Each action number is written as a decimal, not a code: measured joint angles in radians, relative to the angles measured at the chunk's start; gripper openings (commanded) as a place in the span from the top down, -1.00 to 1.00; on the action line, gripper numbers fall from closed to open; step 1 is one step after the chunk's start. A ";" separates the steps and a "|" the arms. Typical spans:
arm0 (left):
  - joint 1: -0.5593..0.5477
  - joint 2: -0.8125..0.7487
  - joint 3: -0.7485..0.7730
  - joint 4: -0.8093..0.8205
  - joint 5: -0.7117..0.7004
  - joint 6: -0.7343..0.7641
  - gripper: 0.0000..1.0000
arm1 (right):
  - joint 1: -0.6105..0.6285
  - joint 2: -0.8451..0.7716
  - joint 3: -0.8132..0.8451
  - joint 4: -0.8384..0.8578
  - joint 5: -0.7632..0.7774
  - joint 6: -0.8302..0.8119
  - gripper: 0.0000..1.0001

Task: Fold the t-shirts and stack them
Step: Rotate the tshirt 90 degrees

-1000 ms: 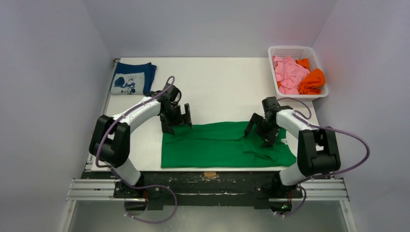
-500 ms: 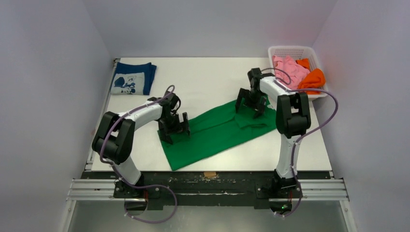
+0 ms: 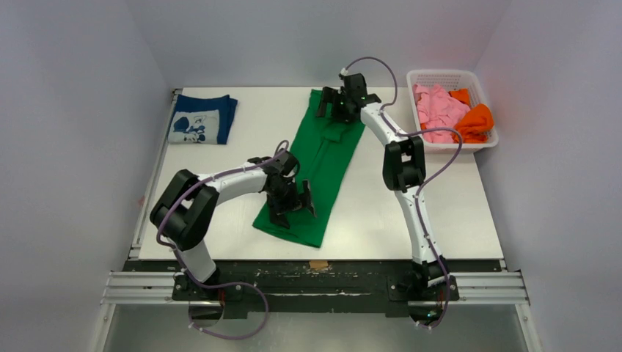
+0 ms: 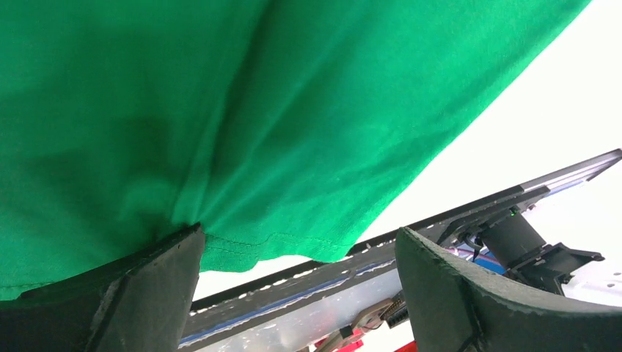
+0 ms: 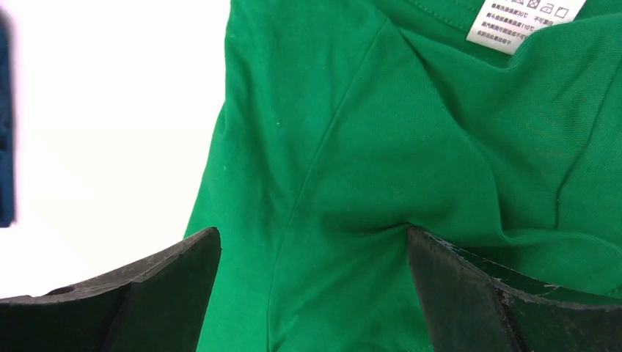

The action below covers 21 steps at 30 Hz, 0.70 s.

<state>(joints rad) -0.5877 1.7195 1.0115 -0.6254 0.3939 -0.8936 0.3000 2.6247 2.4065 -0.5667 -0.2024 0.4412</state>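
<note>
A: Where is the green t-shirt (image 3: 326, 158) found?

B: It is laid as 1 long strip on the table (image 3: 411, 205), from near the front edge to the far edge. The left gripper (image 3: 293, 209) is set on the near end and the right gripper (image 3: 334, 108) on the far end. Both pairs of fingers (image 4: 132, 293) are spread wide, and nothing is clamped.

A: What could be spoiled?

B: Puckers are seen beside the fingertips in both wrist views. If the cloth is dragged under pressure alone, it may be bunched or let slip, and the layers skewed. The near hem could be pulled over the front edge. The folded navy t-shirt (image 3: 199, 119) is well apart and judged safe.
</note>
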 measured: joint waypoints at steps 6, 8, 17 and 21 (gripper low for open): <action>-0.106 0.048 0.057 0.032 -0.016 -0.081 -1.00 | 0.053 0.056 0.026 0.194 -0.029 -0.025 -0.98; -0.135 0.072 0.088 0.041 -0.024 -0.113 -1.00 | 0.070 0.083 0.058 0.225 -0.029 -0.041 -0.98; -0.227 0.132 0.198 0.033 -0.094 -0.153 -1.00 | 0.113 0.041 0.035 0.283 -0.026 -0.058 -0.97; -0.228 0.027 0.164 -0.027 -0.179 -0.139 -1.00 | 0.111 -0.116 -0.041 0.264 -0.005 -0.072 -0.96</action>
<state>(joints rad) -0.8158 1.7462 1.1755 -0.6525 0.2153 -1.0328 0.4110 2.5092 2.3653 -0.3023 -0.2077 0.3691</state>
